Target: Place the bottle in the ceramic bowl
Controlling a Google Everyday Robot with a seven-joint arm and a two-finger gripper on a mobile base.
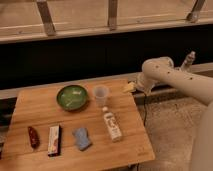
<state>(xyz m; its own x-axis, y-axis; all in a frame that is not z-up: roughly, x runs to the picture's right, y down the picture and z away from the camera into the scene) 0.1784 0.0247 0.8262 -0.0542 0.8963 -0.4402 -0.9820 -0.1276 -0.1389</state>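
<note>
Bottle [112,125]: white, lying on the wooden table [30,107], cap toward the plastic cup [101,95], outside the bowl.
Ceramic bowl [72,97]: green, pale marks inside.
Plastic cup: translucent, upright, just right of the bowl.
Gripper [129,87]: at the table's far right edge, apart from the bottle; grip state cannot be told.
</note>
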